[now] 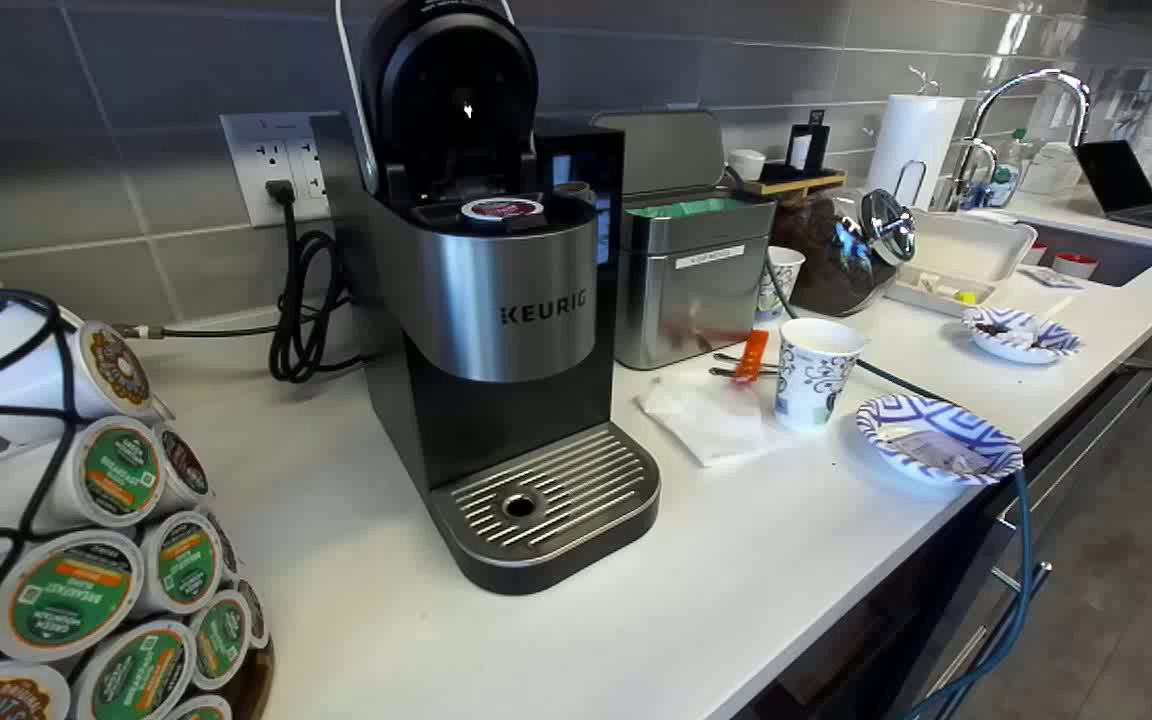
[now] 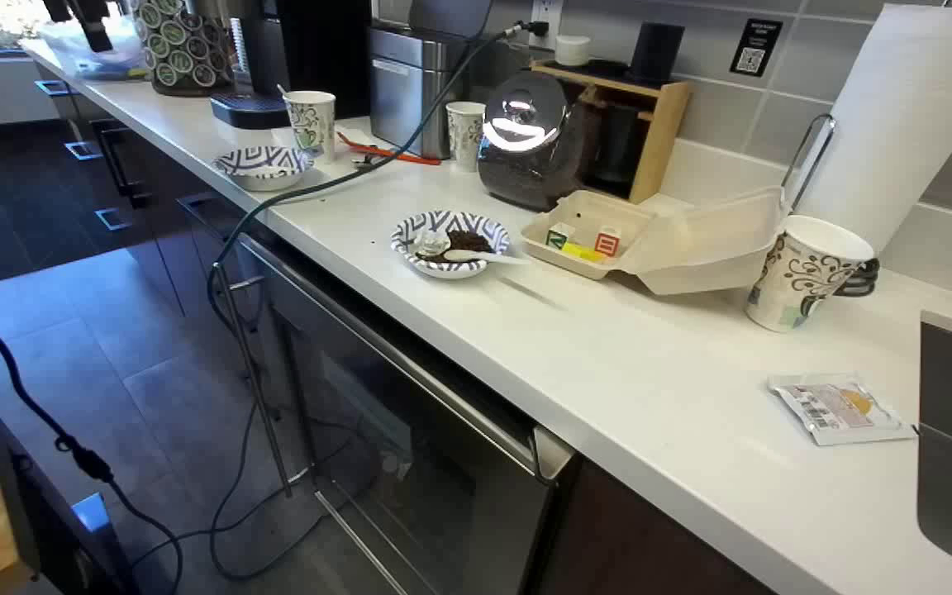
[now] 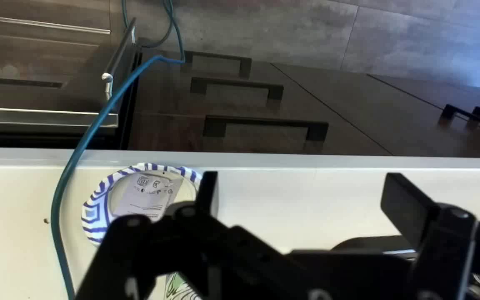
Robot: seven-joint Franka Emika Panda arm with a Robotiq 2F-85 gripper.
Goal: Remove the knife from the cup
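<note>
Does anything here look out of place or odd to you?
Yes: the blue cable runs from the wall outlet across the counter and dangles over its front edge, where it could get snagged. Also, the coffee machine stands open, with a pod showing in its top, as if left mid-use.

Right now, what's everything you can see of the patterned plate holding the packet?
The plate is white with a blue geometric pattern, shallow, rim crimped, paper-looking. It sits right side up on the counter near the front edge, a pale printed packet lying in it. A blue cable runs alongside; contact is unclear.
</note>
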